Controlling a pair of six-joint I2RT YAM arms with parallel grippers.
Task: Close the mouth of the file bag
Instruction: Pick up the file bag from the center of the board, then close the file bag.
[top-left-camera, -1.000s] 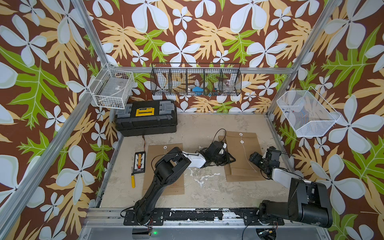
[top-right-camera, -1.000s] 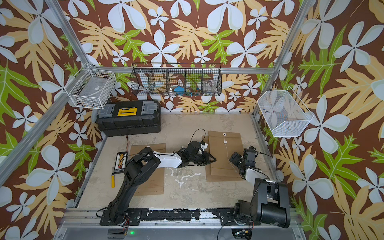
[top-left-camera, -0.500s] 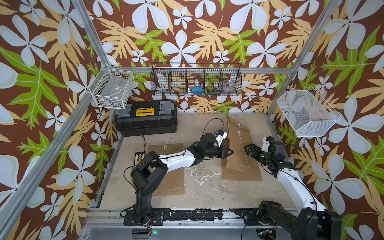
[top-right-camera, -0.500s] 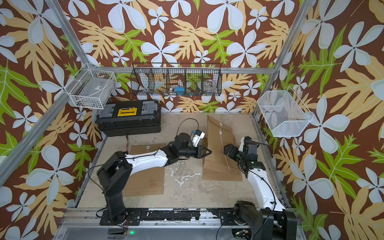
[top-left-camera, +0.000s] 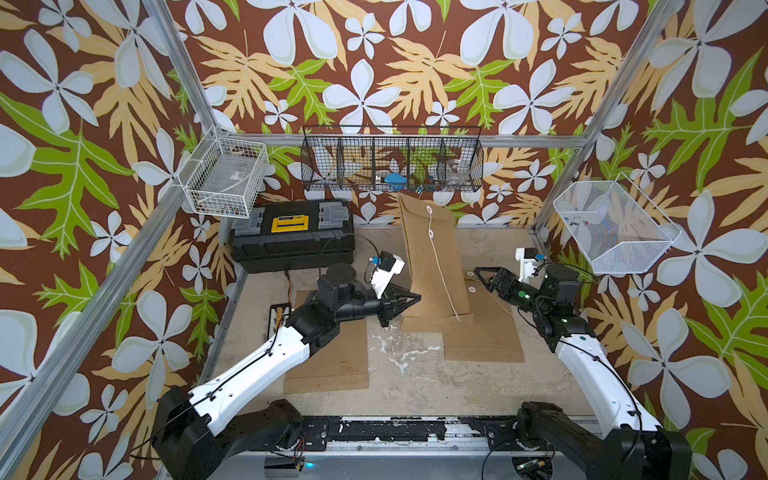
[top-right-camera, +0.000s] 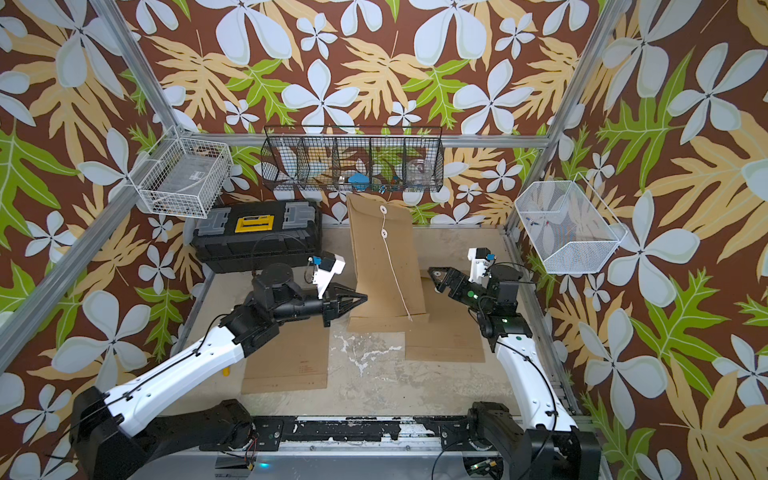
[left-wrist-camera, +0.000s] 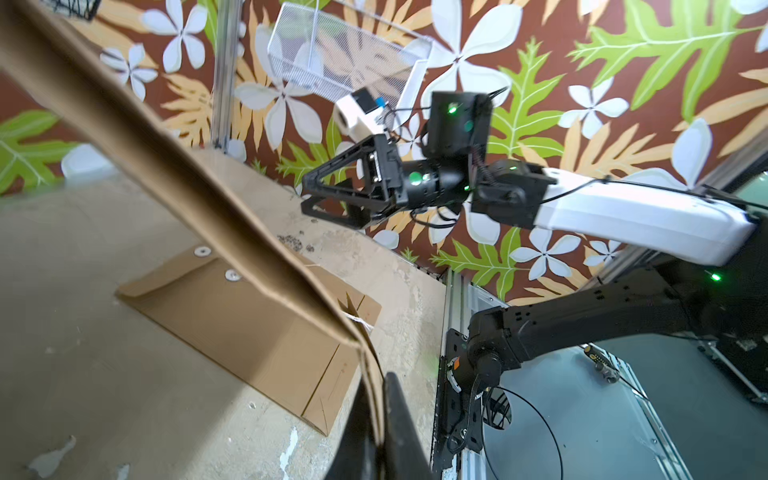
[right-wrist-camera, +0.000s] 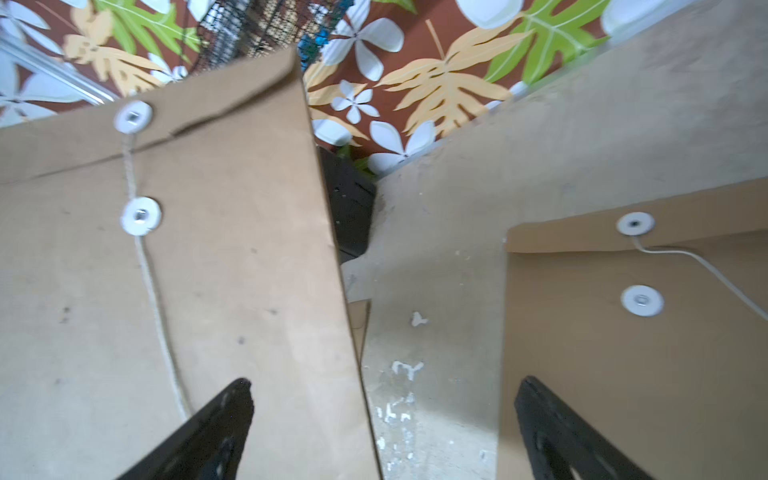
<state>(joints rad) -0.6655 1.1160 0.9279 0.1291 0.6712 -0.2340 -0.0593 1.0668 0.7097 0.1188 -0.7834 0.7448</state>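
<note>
The fingers of the left gripper (top-left-camera: 413, 297) are clenched on the lower side edge of the file bag (top-left-camera: 428, 257). They hold it on end at mid-table (top-left-camera: 415, 374), flap uppermost. The fingers of the right gripper (top-left-camera: 478, 272) are released and empty, just beside the bag. Recommended procedure: pinch the hanging string (top-left-camera: 443, 282) low down. Keep the left grip steady. Wind the string around the lower button (top-left-camera: 430, 233) under light tension.

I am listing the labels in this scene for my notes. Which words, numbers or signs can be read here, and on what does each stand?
Yellow label on the black toolbox: dark print, too small to read.
Flat file bag on the robot's left: red print, too small to read.
Upright file bag: no print seen.
</note>
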